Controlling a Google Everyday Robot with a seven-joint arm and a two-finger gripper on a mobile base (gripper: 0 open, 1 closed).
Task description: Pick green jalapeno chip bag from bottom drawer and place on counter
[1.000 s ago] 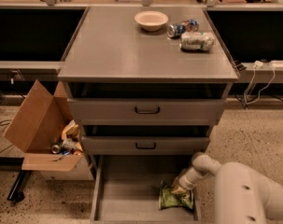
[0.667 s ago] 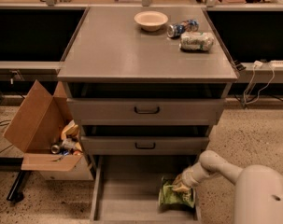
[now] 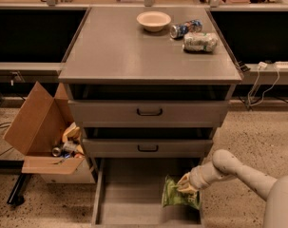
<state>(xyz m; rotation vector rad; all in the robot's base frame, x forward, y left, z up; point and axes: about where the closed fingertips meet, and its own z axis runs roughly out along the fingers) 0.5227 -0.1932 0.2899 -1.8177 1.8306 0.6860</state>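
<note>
The green jalapeno chip bag (image 3: 174,197) hangs from my gripper above the open bottom drawer (image 3: 129,198), at its right side. My gripper (image 3: 185,185) reaches in from the right and sits on the bag's upper right corner, holding it. The white arm (image 3: 238,172) comes in from the lower right. The grey counter (image 3: 124,51) is the cabinet top above the drawers.
At the counter's back middle stands a cream bowl (image 3: 154,20), and on the far right a blue can (image 3: 184,28) lying on its side and a whitish-green wrinkly packet (image 3: 199,41). Two shallower drawers (image 3: 149,112) with black handles stand partly open above. An open cardboard box (image 3: 43,132) with rubbish sits on the floor at left.
The arm has moved up. The gripper stays at the bag's top right corner; the bag has risen with it.
</note>
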